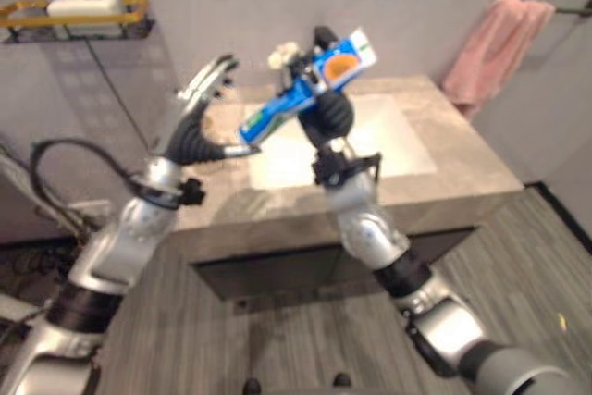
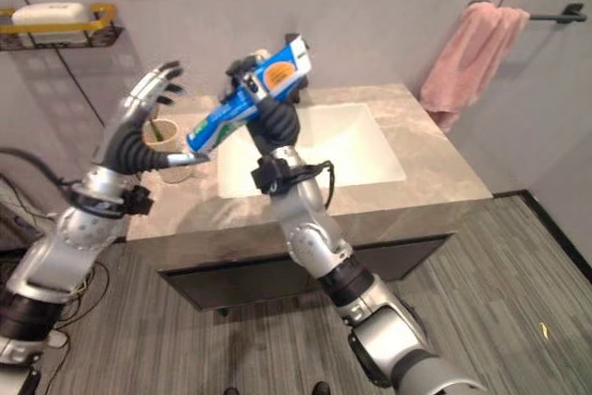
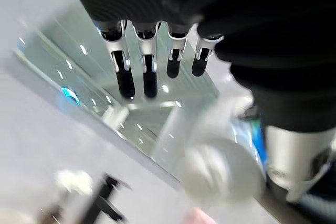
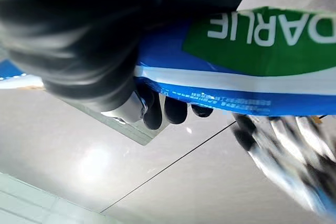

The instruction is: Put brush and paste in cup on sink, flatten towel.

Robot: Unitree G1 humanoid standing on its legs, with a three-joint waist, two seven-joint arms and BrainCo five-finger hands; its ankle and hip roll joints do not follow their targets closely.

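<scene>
The right robot hand (image 2: 270, 110) grips the toothpaste box (image 2: 246, 104) slanted, low end toward the spread left robot hand (image 2: 153, 104).

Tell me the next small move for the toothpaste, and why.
Probably carry the toothpaste tube left and down toward the cup on the counter: the right hand grips it raised over the sink, while the open left hand hovers above the cup.

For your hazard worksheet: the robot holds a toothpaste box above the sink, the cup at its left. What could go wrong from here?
1. The box is long and tilted in the right robot hand, gripped near its middle; it might slip or swing.
2. The cup is small, already holds something green, and stands by the open left robot hand; the box could knock it over.
3. A dropped box may land in the sink.
</scene>
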